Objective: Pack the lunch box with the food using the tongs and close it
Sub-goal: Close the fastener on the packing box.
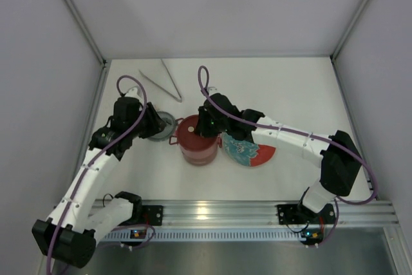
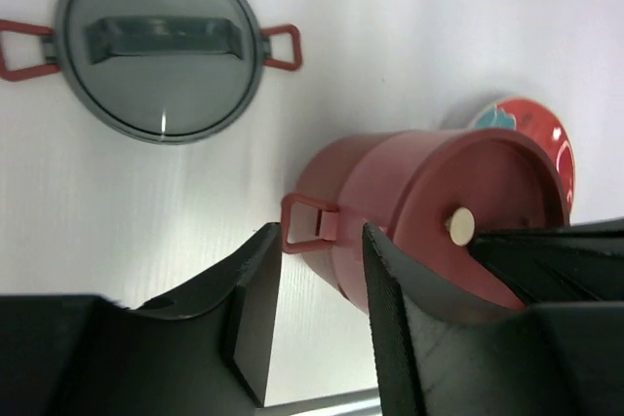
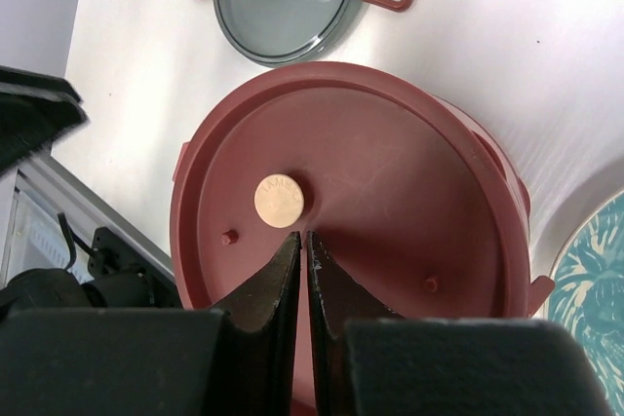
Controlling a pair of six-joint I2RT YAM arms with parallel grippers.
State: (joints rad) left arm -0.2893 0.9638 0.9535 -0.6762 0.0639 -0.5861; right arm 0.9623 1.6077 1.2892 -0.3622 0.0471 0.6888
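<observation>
Right gripper point(image 3: 303, 237): nearest its wrist camera. The two dark fingers lie almost flat against each other, closed on nothing.
Right tips: they sit over the maroon lid point(image 3: 390, 168), just beside its small beige knob point(image 3: 279, 200). Whether they press on the lid cannot be told.
Left gripper point(image 2: 322, 231): jaws stand partly apart with nothing between them. The red side handle point(image 2: 304, 224) of the lunch box point(image 2: 366, 192) shows just past the gap.
Hidden: the lid covers the lunch box, so its inside cannot be seen. The right fingers block the near edge of the lid in their own view, and the left wrist view loses the right side of the lid behind a dark finger.
Cut off: the grey round dish point(image 2: 161, 94) beyond the left gripper loses one red handle at the picture's edge.
Tongs point(image 1: 171, 80): these lie loose on the table point(image 1: 290, 88) in a narrow V, well beyond both grippers and touched by neither.
Plate point(image 1: 259, 154): part red, part teal with a pale flower pattern, half hidden under the right forearm.
Right arm: it stretches from its base leftward across the plate, wrist bent down onto the lid.
Left arm: it reaches forward, with the wrist turned inward toward the lunch box's side.
</observation>
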